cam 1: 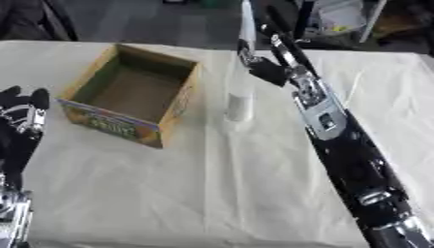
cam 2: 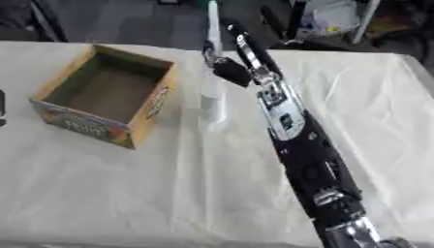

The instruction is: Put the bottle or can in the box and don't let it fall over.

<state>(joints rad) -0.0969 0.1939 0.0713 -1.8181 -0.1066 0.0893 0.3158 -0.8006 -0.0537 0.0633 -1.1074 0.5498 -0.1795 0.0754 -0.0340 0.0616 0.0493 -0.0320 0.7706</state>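
Left eye view: a tall, slim, clear bottle [cam 1: 240, 99] stands upright on the white cloth [cam 1: 212, 193], just right of the open box [cam 1: 131, 94], apart from it; the box is empty inside. The right hand [cam 1: 258, 60] reaches in from the lower right and sits at the bottle's upper part, dark fingers against it; whether they curl round it I cannot tell. The left hand [cam 1: 23, 109] rests at the left edge, fingers up and relaxed, holding nothing.

Right eye view: same layout; the bottle [cam 2: 212, 104] shows a pale band low on its body and a narrow top running up past the right hand [cam 2: 224, 63]; the box [cam 2: 106, 94] lies to its left, mouth up, walls upright.

Judgement: the bottle looks like thin clear plastic, light, smooth and likely slippery; being tall on a small base, it would tip easily. A hold round the body near mid-height seems safer than at the neck; set it down flat on the box floor before letting go.
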